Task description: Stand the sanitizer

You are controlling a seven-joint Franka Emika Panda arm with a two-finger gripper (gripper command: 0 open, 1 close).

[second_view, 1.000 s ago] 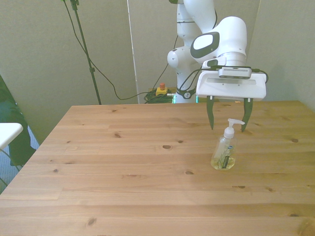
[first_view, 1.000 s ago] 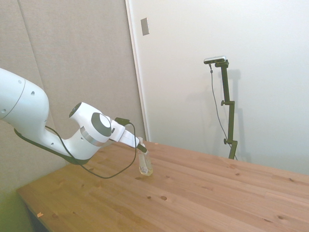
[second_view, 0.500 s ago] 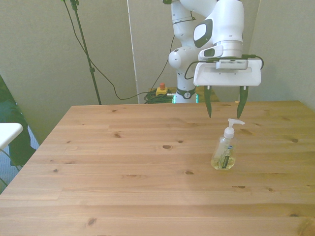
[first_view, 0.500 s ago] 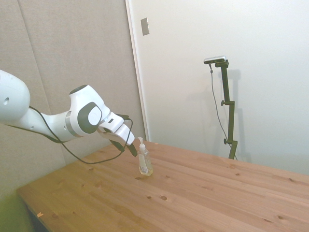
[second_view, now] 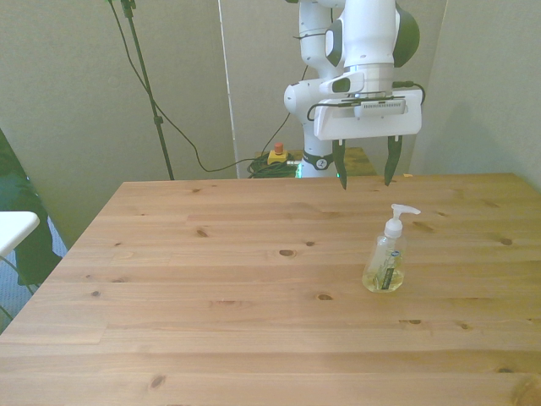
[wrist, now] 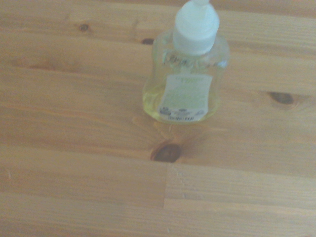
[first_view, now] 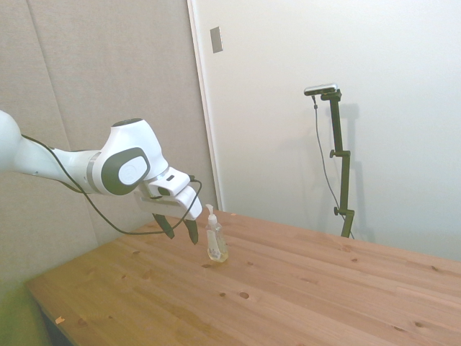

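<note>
Table point(second_view: 211, 321): broad wooden top, pale pine planks with dark knots; it bears the sanitizer and nothing else that shows near it.
Arm point(first_view: 68, 162): white, reaching in over the table's far side, behind the sanitizer in the front view; a black cable loops beneath it.
Gripper point(second_view: 365, 174): hangs in the air above and behind the sanitizer, fingers pointing down, jaws wide apart and holding nothing; well clear of the pump top and touching neither bottle nor table.
Sanitizer point(second_view: 385, 258): stands upright on its base on the table, toward the front view's right; clear bottle, pale yellowish liquid low in it, whitish label facing the front camera, white pump top with the nozzle pointing to the front view's right. In the wrist view the sanitizer point(wrist: 186, 81) shows from above, free on the wood, next to a dark knot in the plank.
Step in hand: by my reading the standing itself is done; the bottle is on its base, released, and the gripper is off it.
Next move: probably only a clean retreat, up and away from the sanitizer, with no swing toward the pump top.
Risk: a tall, narrow bottle; a brush against the nozzle could tip it.
</note>
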